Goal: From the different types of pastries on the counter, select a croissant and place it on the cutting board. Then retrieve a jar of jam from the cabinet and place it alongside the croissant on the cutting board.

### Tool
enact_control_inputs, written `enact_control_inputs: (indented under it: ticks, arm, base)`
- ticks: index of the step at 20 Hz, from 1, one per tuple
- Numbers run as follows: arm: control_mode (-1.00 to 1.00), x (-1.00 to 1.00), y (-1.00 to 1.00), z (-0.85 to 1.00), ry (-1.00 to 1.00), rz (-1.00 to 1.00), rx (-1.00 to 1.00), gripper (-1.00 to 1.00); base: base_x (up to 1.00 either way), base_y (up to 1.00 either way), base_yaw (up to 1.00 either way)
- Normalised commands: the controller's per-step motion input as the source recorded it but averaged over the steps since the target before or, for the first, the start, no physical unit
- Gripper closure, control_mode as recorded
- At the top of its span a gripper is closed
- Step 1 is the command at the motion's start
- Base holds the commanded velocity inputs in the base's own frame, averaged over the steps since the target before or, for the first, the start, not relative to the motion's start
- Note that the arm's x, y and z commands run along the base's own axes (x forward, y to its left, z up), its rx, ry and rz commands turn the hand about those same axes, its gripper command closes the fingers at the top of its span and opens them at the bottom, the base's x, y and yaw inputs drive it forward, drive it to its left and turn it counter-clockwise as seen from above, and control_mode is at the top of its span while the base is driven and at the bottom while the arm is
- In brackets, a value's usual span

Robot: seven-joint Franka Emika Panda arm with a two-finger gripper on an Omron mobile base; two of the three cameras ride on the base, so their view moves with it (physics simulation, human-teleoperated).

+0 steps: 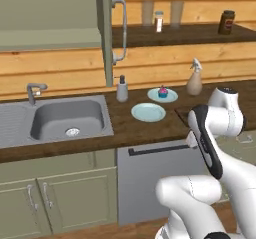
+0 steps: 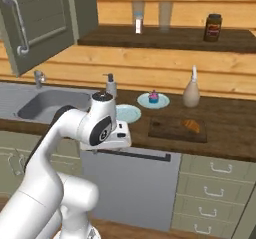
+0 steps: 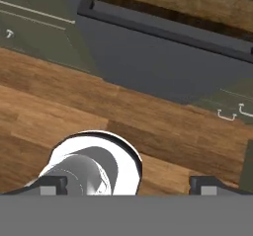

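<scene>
Two dark fingertips (image 3: 49, 184) of the gripper (image 3: 128, 184) stand wide apart, holding nothing, above plank flooring. Well beyond them, the crescent croissant (image 2: 190, 125) lies on the flat wooden cutting board (image 2: 167, 129).

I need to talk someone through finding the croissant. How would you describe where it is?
Start at the steel sink and follow the counter right, past two blue plates, to the dark cutting board. The croissant lies on its right half: golden-brown and crescent-shaped, unlike the pink cupcake on the farther plate.
</scene>
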Motion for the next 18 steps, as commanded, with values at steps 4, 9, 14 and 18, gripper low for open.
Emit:
enact_control_inputs:
  ticks: [4,9,14,18]
  arm:
    - [1.0,0.0,0.0,0.0,0.0,0.0,0.0,-1.0]
    - [1.0,0.0,0.0,0.0,0.0,0.0,0.0,-1.0]
    - [1.0,0.0,0.0,0.0,0.0,0.0,0.0,-1.0]
    - [1.0,0.0,0.0,0.0,0.0,0.0,0.0,-1.0]
  base:
    - [-0.75,1.0,0.0]
    - [-0.44,1.0,0.0]
    - [0.22,1.0,0.0]
    - [0.77,0.98,0.0]
